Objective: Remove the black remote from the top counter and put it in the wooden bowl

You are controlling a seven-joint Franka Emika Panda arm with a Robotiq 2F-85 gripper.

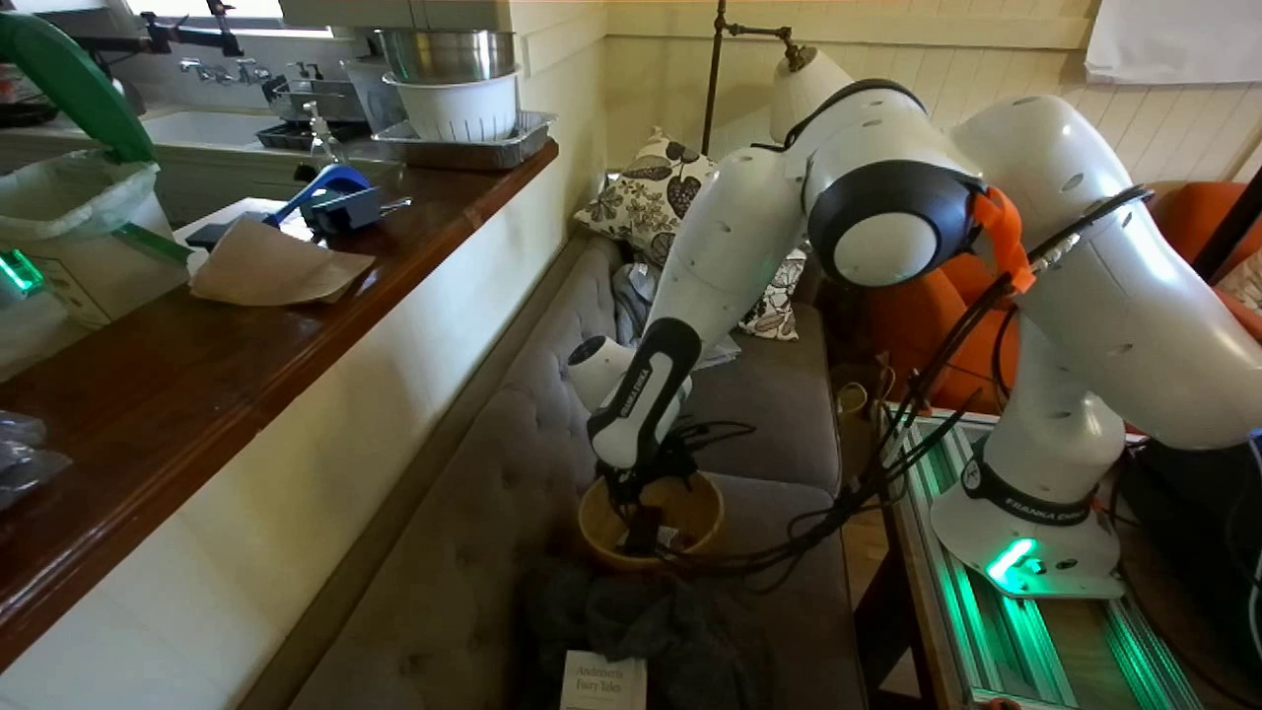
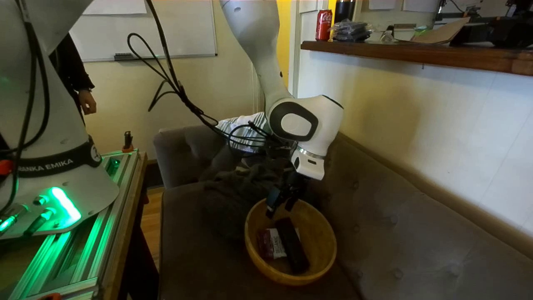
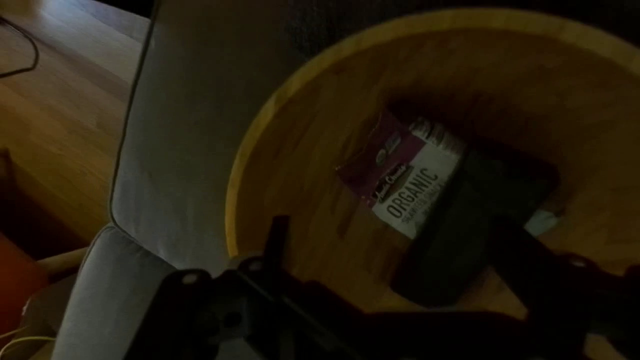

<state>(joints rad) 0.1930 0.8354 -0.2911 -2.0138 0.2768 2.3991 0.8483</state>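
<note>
Gripper is angled down over the wooden bowl, jaws spread well apart. Can't tell from these angles whether the fingertips dip below the rim. Black remote is right below the gripper, lying in the bowl and partly covering a packet marked ORGANIC. Both exterior views show it in there. In the wrist view one fingertip overlaps the remote's edge, but whether they actually touch, no idea, it's pretty dark down there.

Lower still is the grey couch, with the bowl sitting on its seat. Just beside the bowl, also lower than the gripper, there's some bunched dark cloth, and farther out from the gripper, right by that cloth, a book, Andersen's Fairy Tales going by the cover. Go the opposite way, well away from the gripper, and you hit a floral pillow on the couch.

Top counter is well apart from the gripper, higher up and past the couch's backrest. It's got brown paper on it, plus a Coke can and, toward one end, a metal pot nested in a white colander.
</note>
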